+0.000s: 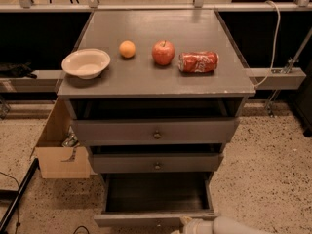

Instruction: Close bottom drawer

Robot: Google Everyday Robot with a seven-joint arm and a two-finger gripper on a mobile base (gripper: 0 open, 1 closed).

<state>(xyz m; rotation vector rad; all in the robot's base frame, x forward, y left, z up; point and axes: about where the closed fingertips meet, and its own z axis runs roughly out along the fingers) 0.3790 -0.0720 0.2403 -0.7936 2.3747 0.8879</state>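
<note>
Cabinet [146, 82] of grey wood stands on a speckled floor [263, 169], with all three drawers out by some amount. The bottom drawer [156, 196] is pulled out farthest, so I look straight down into its dark inside, and its plain front panel lies close to the lower edge of the view. The middle drawer [157, 163] and the top drawer [156, 130], each with a small round knob, are out only a little. The gripper [189, 224], on a pale arm [239, 226] reaching in from the lower right, sits right at the bottom drawer's front panel, a bit right of its middle. It is still mostly spread, but I cannot tell whether it touches the panel. On the cabinet top, in a row from left to right, sit a bowl [86, 62], an orange [127, 48], an apple [163, 52] and a red can [198, 62] lying on its side. A cardboard box [56, 152] stands open on the floor just left of the cabinet.
</note>
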